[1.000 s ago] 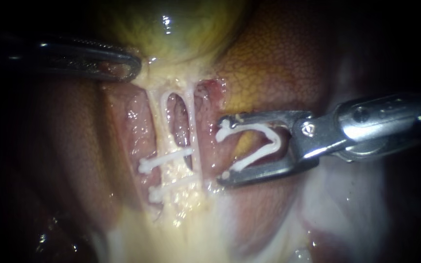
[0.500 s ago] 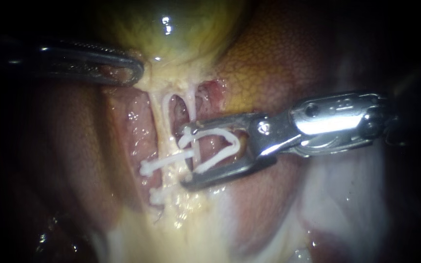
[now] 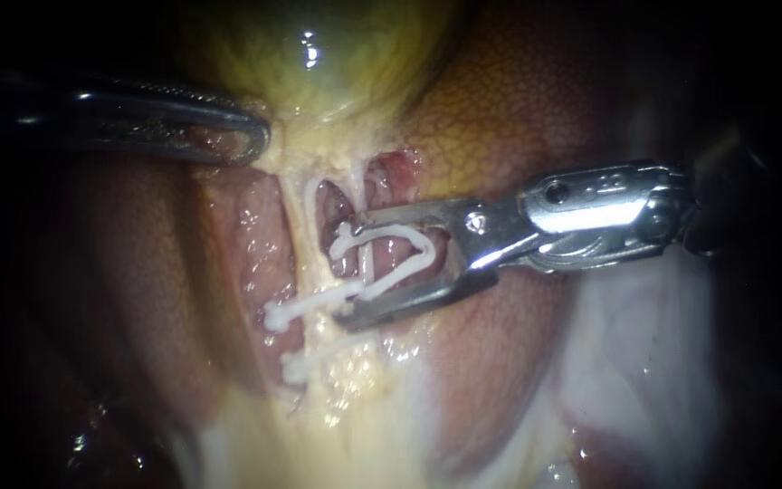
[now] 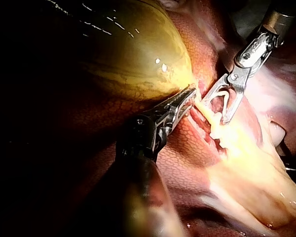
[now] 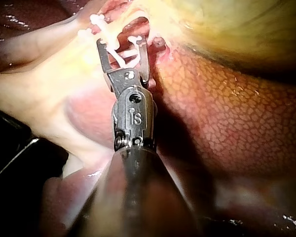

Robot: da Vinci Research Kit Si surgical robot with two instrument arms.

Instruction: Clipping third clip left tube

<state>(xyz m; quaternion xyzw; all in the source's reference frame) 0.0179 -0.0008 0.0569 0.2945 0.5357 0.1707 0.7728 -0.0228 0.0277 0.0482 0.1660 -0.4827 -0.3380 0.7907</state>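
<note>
Since a second ago, the right instrument's pincer [image 3: 352,270] is being carried in from the right, and its open clip [image 3: 427,254] is now being set astride the right tube [image 3: 368,263]. At the left, the gallbladder [image 3: 319,54] neck is being clamped by the left instrument's pincer [image 3: 246,140], apparently so that the tubes are being held stretched. The left tube [image 3: 305,217], above two closed clips [image 3: 300,306], is not yet being straddled. The right pincer is being kept wide, with the open clip seated between both halves.

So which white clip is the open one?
The clip held in the right tool: it's bent open like a V. The other two clips are squeezed flat across the tubes.
</note>
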